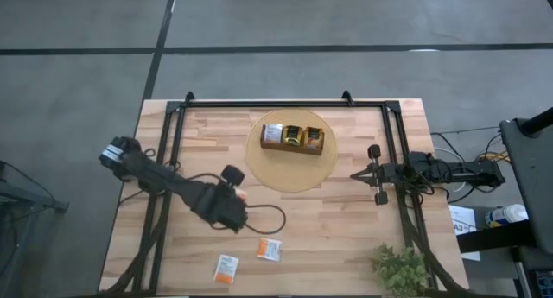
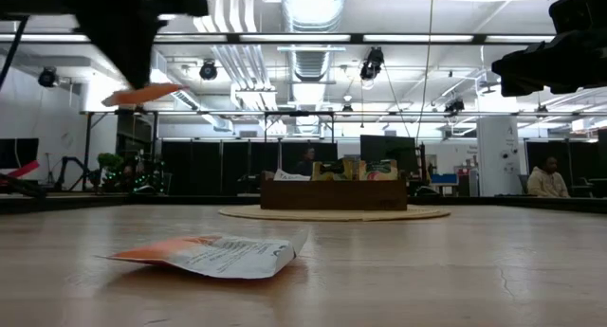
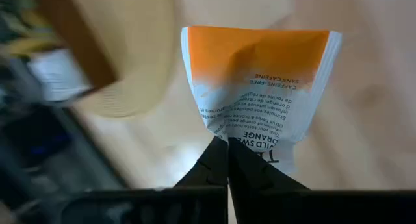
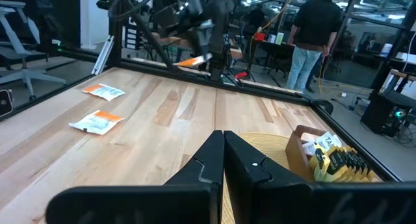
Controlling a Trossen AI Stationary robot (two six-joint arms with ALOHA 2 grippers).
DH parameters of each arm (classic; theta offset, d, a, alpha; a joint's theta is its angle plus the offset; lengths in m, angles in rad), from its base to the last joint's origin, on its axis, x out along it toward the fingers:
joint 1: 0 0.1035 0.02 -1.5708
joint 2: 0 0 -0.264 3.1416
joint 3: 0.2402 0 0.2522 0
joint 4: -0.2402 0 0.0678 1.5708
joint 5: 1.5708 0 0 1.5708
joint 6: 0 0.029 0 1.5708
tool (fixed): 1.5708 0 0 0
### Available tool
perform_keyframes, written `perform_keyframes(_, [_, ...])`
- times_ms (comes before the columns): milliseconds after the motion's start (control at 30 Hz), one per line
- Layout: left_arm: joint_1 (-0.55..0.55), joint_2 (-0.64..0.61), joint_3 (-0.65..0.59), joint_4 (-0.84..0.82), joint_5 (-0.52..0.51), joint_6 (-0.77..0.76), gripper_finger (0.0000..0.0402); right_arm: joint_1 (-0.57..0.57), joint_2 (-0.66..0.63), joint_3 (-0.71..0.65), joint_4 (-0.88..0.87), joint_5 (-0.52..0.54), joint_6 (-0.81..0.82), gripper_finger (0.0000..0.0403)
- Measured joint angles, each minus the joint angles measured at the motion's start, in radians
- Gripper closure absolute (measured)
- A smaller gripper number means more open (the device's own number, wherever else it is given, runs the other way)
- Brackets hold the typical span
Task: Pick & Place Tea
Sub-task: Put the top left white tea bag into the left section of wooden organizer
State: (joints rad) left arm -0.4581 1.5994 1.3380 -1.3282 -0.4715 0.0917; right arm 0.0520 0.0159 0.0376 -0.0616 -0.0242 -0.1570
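My left gripper hangs above the table's left middle, shut on a white-and-orange tea packet, which shows as an orange sliver in the low view. Two more tea packets lie flat on the wood near the front edge. A brown wooden tray holding tea packets stands on a round woven mat at the far middle. My right gripper waits shut at the table's right side, touching nothing. My left gripper pinches the packet's white printed end between its two fingertips. The fingers slant downward. The packet is lifted clear of the table and sticks out past the fingertips, orange end farthest out, its paper creased near the pinch.
A black metal frame runs along the table's left, far and right sides. A small green plant stands at the front right corner. Bare wood lies between the loose packets and the mat. People stand in the room beyond the table.
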Motion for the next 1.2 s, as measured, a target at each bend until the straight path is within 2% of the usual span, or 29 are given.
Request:
perform_keyframes(100, [0.042, 0.0, 0.043, -0.039, -0.076, 0.089, 0.0401, 0.0, 0.0, 0.0, 0.0, 0.0, 0.0, 0.0394])
perform_keyframes(333, [0.14, 0.0, 0.102, -0.041, -0.142, 0.222, 0.0401, 0.0, 0.0, 0.0, 0.0, 0.0, 0.0, 0.0394])
perform_keyframes(700, [0.373, 0.001, 0.148, 0.071, -0.215, 0.563, 0.0401, 0.0, 0.0, 0.0, 0.0, 0.0, 0.0, 0.0394])
perform_keyframes(933, [0.532, 0.018, 0.129, 0.231, -0.209, 0.911, 0.0401, 0.0, 0.0, 0.0, 0.0, 0.0, 0.0, 0.0394])
perform_keyframes(1200, [0.651, 0.069, 0.129, 0.418, -0.193, 1.343, 0.0401, 0.0, 0.0, 0.0, 0.0, 0.0, 0.0, 0.0394])
